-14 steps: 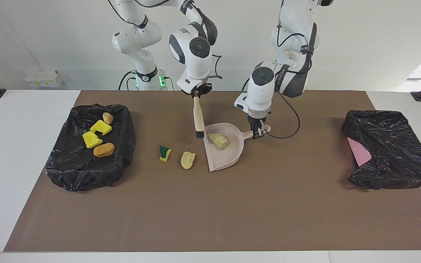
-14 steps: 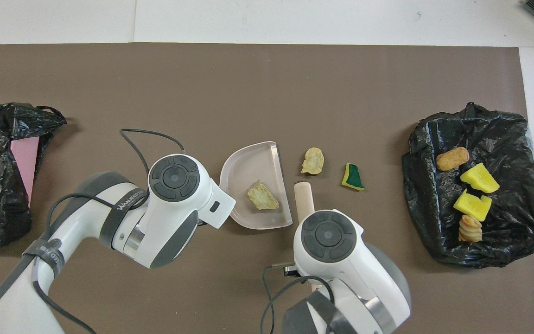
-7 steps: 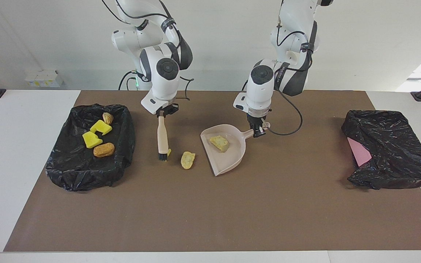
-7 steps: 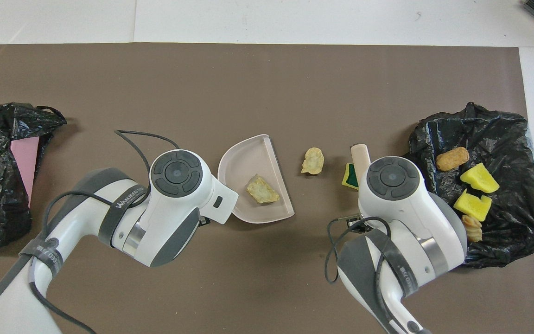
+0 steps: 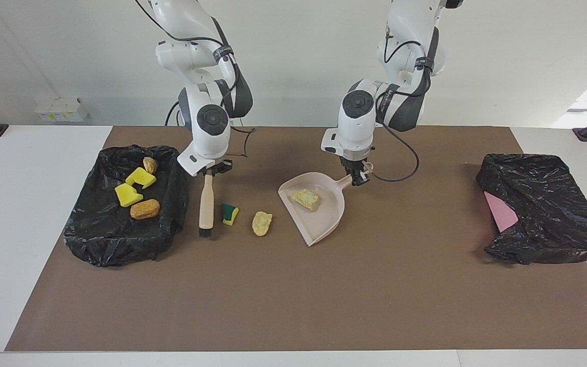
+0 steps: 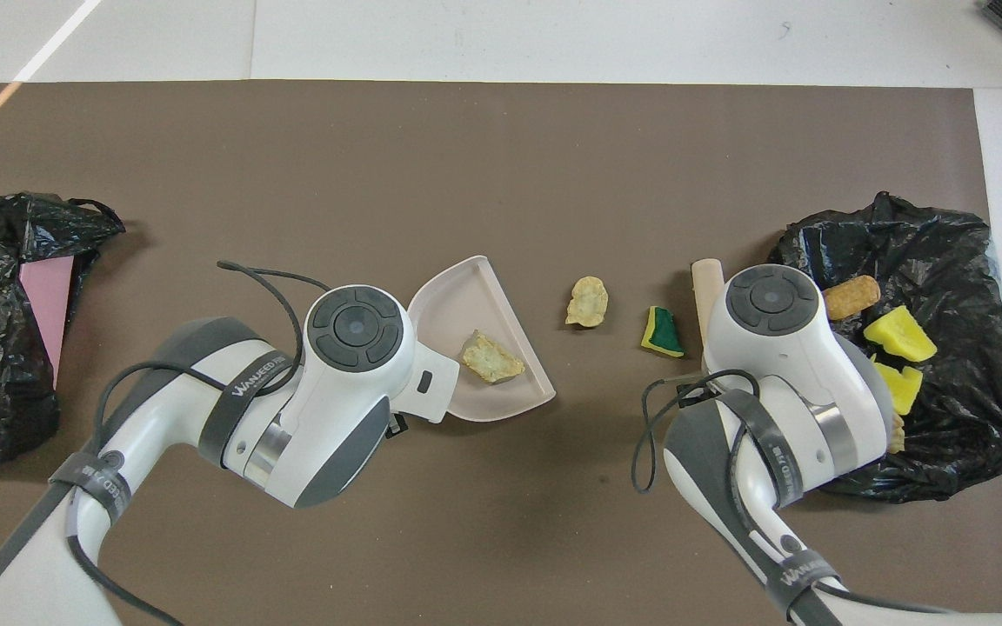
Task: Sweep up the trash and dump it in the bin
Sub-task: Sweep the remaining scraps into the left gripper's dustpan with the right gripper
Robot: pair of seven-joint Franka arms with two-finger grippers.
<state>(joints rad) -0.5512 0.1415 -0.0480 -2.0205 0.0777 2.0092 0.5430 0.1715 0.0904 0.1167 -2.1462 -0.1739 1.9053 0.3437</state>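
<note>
A matte brown mat (image 5: 293, 295) covers the white worktop (image 5: 23, 214). The left tool (image 5: 357, 178) clamps the smooth beige dustpan (image 5: 324, 216) holding one crumbly scrap (image 5: 306, 199); the right tool (image 5: 211, 171) clamps the brush (image 5: 205, 204) beside a sponge scrap (image 5: 230, 213).

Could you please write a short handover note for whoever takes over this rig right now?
Right gripper: shut on the beige-handled black-bristled brush, bristles down between the bin and the green-and-yellow sponge scrap.
Left gripper: shut on the beige plastic dustpan, which carries one yellowish scrap.
Done: four scraps in the black-bag-lined bin.
Left: sweep in the sponge scrap and the tan chip-like scrap, then dump.
</note>
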